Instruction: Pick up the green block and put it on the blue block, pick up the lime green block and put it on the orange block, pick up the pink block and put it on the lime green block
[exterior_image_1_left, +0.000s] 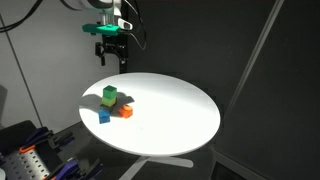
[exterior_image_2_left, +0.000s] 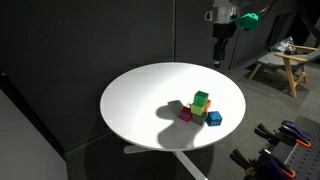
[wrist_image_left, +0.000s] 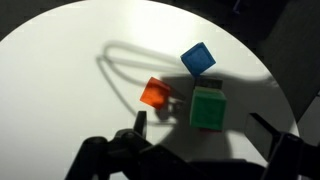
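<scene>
The round white table shows whole in both exterior views and is partly cut off in the wrist view. High above its far edge hangs the gripper, its jaws spread wide and empty, well apart from the blocks. In the wrist view only its dark fingers show along the bottom, blurred.

The cubes sit bunched together on the tabletop, and being cubes none has a long axis. The green block stands highest, raised on another cube, with its sides nearly square to the wrist view. What bears it is hidden there. The blue block lies on the table just beside it, turned corner-up like a diamond. The orange block is slightly rotated. The lime green block sits under the green one. The pink block shows in an exterior view only, against the foot of the green block's stack.
</scene>
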